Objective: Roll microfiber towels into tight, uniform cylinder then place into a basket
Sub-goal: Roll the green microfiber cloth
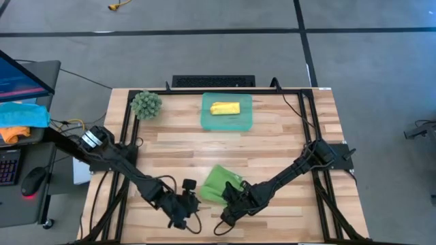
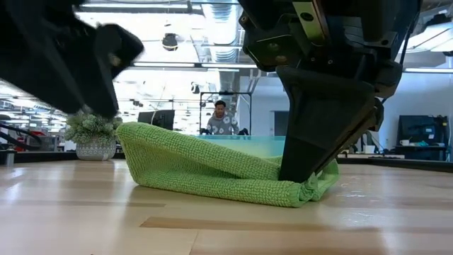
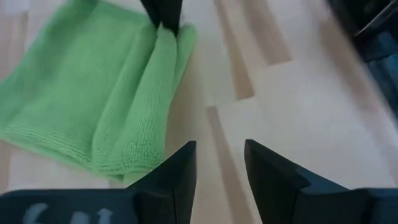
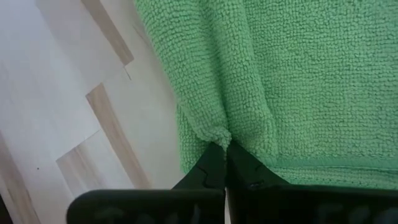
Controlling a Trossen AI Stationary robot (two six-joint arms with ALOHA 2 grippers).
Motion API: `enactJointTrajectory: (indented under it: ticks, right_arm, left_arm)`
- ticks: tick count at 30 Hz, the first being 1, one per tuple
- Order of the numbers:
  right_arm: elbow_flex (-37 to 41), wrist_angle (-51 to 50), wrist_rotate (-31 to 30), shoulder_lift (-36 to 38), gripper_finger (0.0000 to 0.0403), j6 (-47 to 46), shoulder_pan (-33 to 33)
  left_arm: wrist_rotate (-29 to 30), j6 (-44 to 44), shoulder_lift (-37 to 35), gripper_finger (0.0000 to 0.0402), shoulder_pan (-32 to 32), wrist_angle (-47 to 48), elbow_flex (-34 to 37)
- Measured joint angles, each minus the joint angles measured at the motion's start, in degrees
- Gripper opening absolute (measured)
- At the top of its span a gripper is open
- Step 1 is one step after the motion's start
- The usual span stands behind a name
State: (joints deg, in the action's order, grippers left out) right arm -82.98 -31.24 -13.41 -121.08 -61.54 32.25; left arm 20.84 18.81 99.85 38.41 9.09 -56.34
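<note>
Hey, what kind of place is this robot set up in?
Probably a robotics lab or open workshop: exposed ceiling ducts, a person at a workstation, and a computer desk beside the wooden table.

So the whole setup sits on a light wooden plank-top table (image 1: 272, 129) with a black metal frame round its edges. Lying on it: a shallow translucent teal-green plastic basket (image 1: 227, 121) near the far edge in the middle, a small potted green plant (image 1: 146, 104) at the far left corner, and a partly folded light green microfiber towel (image 1: 219, 182) near the front edge, bunched into soft ridges along one side.
</note>
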Motion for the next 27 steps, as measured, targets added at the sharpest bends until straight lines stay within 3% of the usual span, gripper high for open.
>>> enactJointTrajectory:
  ticks: [20, 27]
  right_arm:
    - [-0.04, -0.06, 1.01, 0.0, 0.0011, 0.0, -0.29]
    - [-0.07, 0.12, 1.6, 0.0, 0.0017, -1.46, -0.89]
  left_arm:
    - [-1.58, -0.68, 1.6, 0.0127, -9.13, 0.33, 0.1]
    - [-4.78, -0.14, 2.89, 0.0127, -12.46, 0.5, 0.44]
